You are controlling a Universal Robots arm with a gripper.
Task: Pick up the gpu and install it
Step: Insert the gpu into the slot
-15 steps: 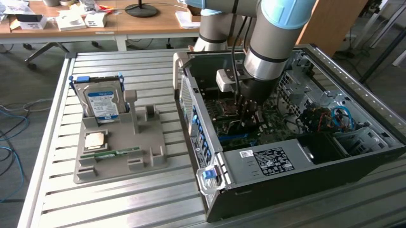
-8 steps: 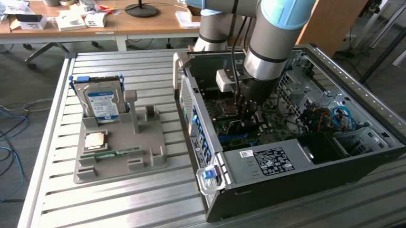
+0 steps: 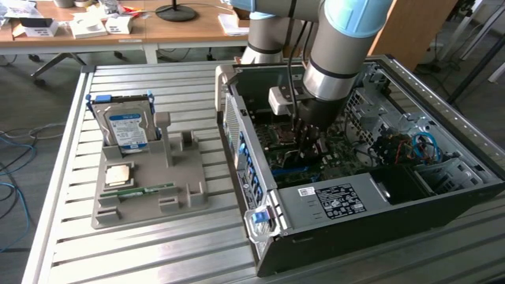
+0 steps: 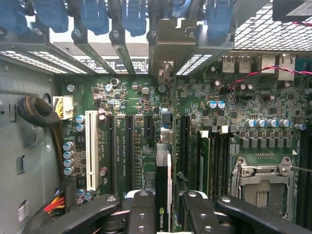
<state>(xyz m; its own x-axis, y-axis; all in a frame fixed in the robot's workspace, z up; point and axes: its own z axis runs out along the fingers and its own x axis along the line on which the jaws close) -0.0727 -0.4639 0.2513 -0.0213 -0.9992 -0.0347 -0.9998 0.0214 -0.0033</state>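
Black gripper (image 4: 165, 207) clamps gpu (image 4: 163, 168) edge-on inside case (image 3: 332, 236), three o'clock of grey holder (image 3: 150, 208); pickup done, seating seemingly unfinished.

A slatted metal table (image 3: 142, 254) fills most of the frame. On its right side lies an open computer case (image 3: 332, 236), its inside facing up. The robot arm (image 3: 339, 53) comes down from the top centre into the case, and its gripper (image 3: 309, 139) hangs low over the motherboard (image 3: 351, 151) near the middle of the case. A labelled silver box (image 3: 339, 198) sits along the case's lower edge. At centre left rests a grey holder (image 3: 185, 198) with a hard drive (image 3: 126, 129) standing upright, a square chip (image 3: 118, 173) lying flat and a green memory stick (image 3: 146, 190) below it. A wooden desk (image 3: 189, 29) with a black lamp base (image 3: 175, 12) crosses the upper left.
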